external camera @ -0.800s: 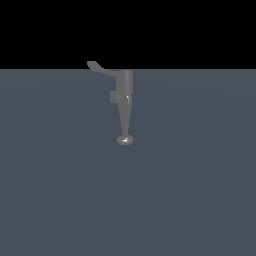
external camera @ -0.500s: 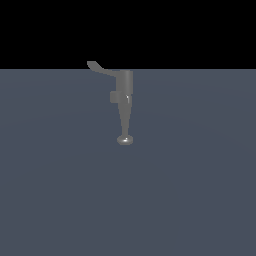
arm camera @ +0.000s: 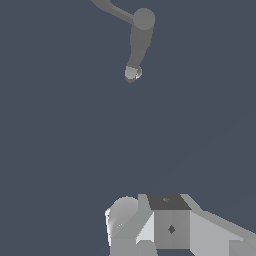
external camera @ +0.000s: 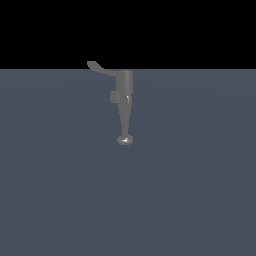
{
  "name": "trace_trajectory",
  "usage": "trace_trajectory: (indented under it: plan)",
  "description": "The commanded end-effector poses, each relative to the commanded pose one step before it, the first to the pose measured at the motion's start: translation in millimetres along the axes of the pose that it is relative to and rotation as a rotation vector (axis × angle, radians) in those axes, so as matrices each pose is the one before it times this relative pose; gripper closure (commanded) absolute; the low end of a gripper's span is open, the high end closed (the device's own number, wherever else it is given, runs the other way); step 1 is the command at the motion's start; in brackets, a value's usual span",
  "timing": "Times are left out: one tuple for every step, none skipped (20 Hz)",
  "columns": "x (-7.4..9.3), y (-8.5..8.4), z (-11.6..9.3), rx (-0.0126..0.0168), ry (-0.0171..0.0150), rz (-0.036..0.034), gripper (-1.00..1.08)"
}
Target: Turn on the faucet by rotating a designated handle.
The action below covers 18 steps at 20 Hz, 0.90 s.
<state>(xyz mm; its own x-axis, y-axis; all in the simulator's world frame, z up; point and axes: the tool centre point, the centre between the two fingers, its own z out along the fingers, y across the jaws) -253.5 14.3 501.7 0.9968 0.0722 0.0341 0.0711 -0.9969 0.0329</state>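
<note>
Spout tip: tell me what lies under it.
The spout tip seems to rest on the grey surface, nothing else beneath. The contact itself is hidden by the tip.

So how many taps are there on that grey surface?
1. The faucet stands alone on the grey surface, its handle sticking out toward the exterior view's left.

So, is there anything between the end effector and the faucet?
Nothing: the wrist view shows only bare grey surface between the end effector and the faucet.

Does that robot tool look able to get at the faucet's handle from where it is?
Probably yes: only bare floor lies between the tool and the handle, which juts sideways off the faucet.
</note>
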Motion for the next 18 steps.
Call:
trace_trajectory:
  plan:
    - [2.37, -0.29, 0.05, 0.00587, -0.00101, 0.00890, 1.08]
    - [1.60, -0.22, -0.01, 0.00389, -0.00055, 0.00616, 1.08]
    - [1.85, -0.18, 0.02, 0.00441, -0.00072, 0.00738, 1.08]
    - [2.09, -0.21, 0.05, 0.00490, -0.00089, 0.00849, 1.08]
    - [2.33, -0.25, 0.07, 0.00538, -0.00106, 0.00950, 1.08]
    - [2.59, -0.31, 0.09, 0.00590, -0.00124, 0.01049, 1.08]
    - [2.84, -0.39, 0.12, 0.00641, -0.00144, 0.01151, 1.08]
    - [3.11, -0.46, 0.16, 0.00688, -0.00168, 0.01263, 1.08]
    - [3.40, -0.52, 0.22, 0.00736, -0.00197, 0.01394, 1.08]
    - [3.66, -0.60, 0.28, 0.00773, -0.00225, 0.01510, 1.08]
    - [3.92, -0.70, 0.35, 0.00808, -0.00256, 0.01627, 1.08]
    - [4.22, -0.81, 0.43, 0.00844, -0.00292, 0.01762, 1.08]
    - [4.52, -0.93, 0.53, 0.00878, -0.00330, 0.01907, 1.08]
    - [4.83, -1.07, 0.64, 0.00904, -0.00371, 0.02052, 1.08]
    - [5.13, -1.22, 0.77, 0.00925, -0.00413, 0.02200, 1.08]
    - [5.43, -1.39, 0.91, 0.00938, -0.00457, 0.02354, 1.08]
    - [5.72, -1.59, 1.06, 0.00941, -0.00500, 0.02506, 1.08]
    - [5.85, -1.75, 1.20, 0.00914, -0.00529, 0.02593, 1.08]
